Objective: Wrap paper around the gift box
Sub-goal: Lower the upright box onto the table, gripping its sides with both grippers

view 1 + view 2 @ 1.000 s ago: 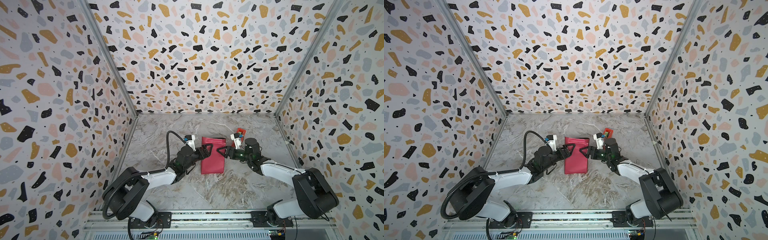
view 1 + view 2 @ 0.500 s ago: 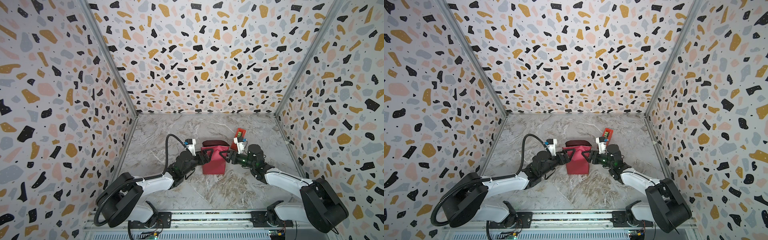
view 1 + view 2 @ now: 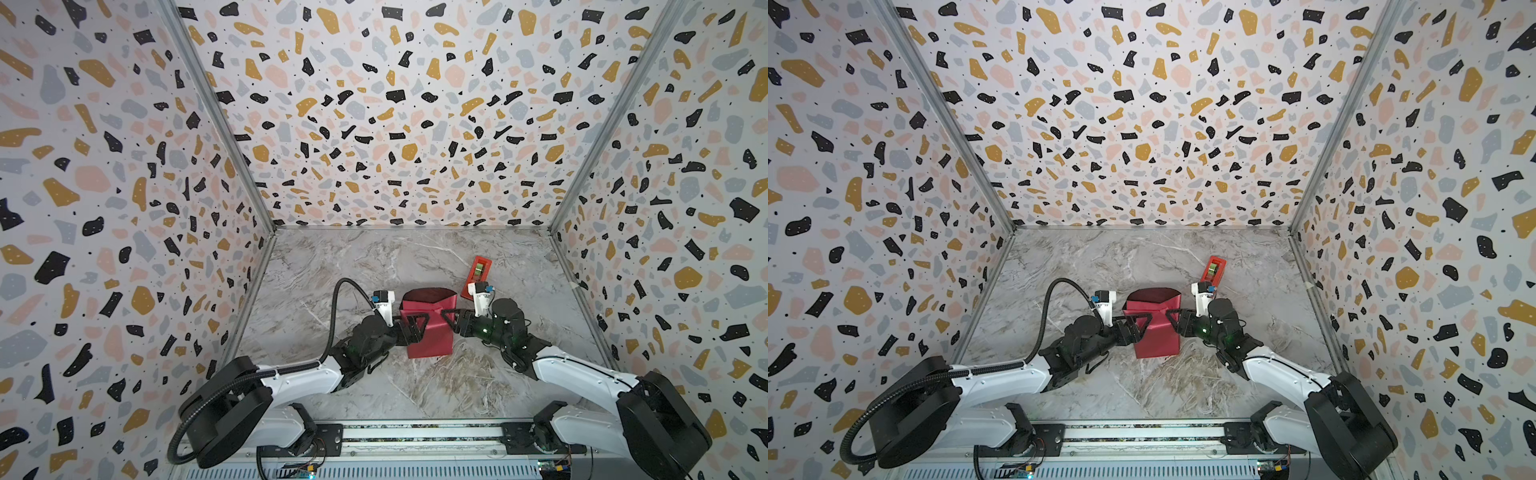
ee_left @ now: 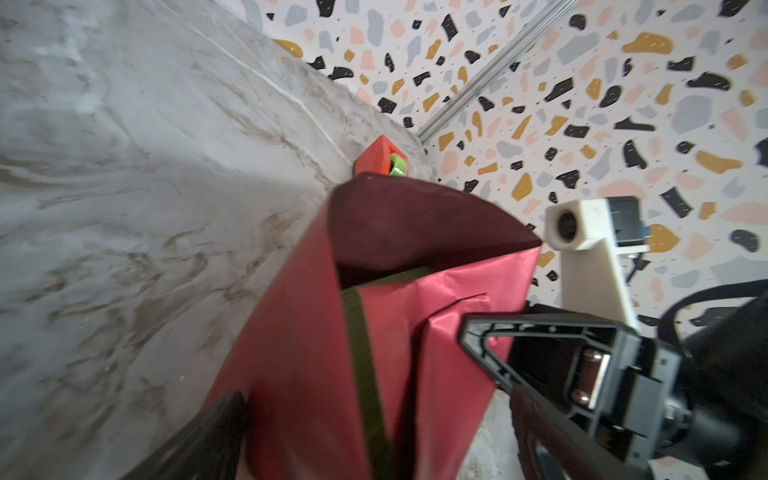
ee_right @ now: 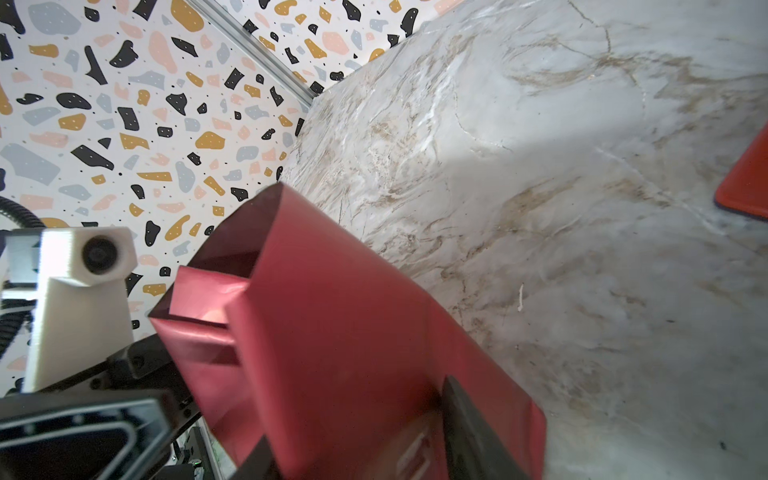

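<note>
Currently I am watching the paper (image 3: 428, 328) standing as an upright crimson sleeve near the middle of the marble table (image 3: 374, 266). Its upper end is gaping open and showing the dark maroon inner face in both top views. The gift box (image 4: 361, 365) is sitting inside that sleeve. I am seeing only a narrow olive strip of it, between two paper edges in the left wrist view.

The left gripper (image 3: 414, 329) is pointing in at the parcel's left side with its jaws spread wide, one on either side of the wrapped box. One of its fingers (image 4: 208, 440) is lying against the paper's outer face. I cannot tell whether the jaws are squeezing the parcel or only bracketing it.

The right gripper (image 3: 451, 318) is sitting at the sleeve's upper right, where the paper is creasing inward. Its jaws are standing partly apart with paper running between them, and one finger (image 5: 469, 428) is lying over the red face. I cannot tell whether that fold is actually being clamped.

The red-orange tape dispenser (image 3: 478, 272) is lying behind and to the right of the parcel, apart from it.
</note>
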Tool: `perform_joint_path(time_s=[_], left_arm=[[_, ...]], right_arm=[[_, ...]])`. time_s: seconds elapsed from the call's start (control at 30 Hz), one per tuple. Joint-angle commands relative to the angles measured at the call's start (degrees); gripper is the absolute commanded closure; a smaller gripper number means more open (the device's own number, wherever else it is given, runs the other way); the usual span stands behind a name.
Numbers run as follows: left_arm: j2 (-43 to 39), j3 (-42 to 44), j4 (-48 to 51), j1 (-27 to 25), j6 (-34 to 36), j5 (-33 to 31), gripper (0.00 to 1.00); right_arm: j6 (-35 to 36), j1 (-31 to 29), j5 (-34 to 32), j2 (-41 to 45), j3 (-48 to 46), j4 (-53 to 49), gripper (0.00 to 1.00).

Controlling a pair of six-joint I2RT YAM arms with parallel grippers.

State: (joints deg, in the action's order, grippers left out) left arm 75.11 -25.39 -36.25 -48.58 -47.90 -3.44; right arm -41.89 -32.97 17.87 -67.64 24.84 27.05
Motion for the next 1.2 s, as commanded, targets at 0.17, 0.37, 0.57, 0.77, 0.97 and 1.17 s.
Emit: perform_joint_path(time_s=[0.17, 0.37, 0.57, 0.77, 0.97, 1.17], left_arm=[[3.54, -3.86, 5.36, -0.22, 5.78, -9.35, 0.07], [3.99, -4.23, 6.06, -0.25, 7.27, -8.21, 0.13], [3.45, -7.18, 10.1, -0.21, 9.83, -11.8, 0.11], [4.55, -9.68, 15.02, -0.2, 13.59, -18.44, 0.14], [6.92, -11.14, 17.05, -0.28, 15.56, -19.09, 0.22], [6.02, -13.06, 19.02, -0.23, 18.04, -21.54, 0.27]], right_arm=[[4.51, -0.48, -2.87, 2.5, -0.58, -4.55, 0.5], [10.1, -0.45, -9.64, 1.99, 4.85, -10.05, 0.28], [13.73, -0.5, -12.91, -3.88, 7.87, -12.68, 0.34], [14.19, -0.52, -13.84, -2.38, 5.06, -12.99, 0.45], [16.52, -1.12, -16.24, -1.7, 8.31, -16.17, 0.47], [20.08, -3.18, -23.67, -3.16, 12.76, -21.97, 0.48]])
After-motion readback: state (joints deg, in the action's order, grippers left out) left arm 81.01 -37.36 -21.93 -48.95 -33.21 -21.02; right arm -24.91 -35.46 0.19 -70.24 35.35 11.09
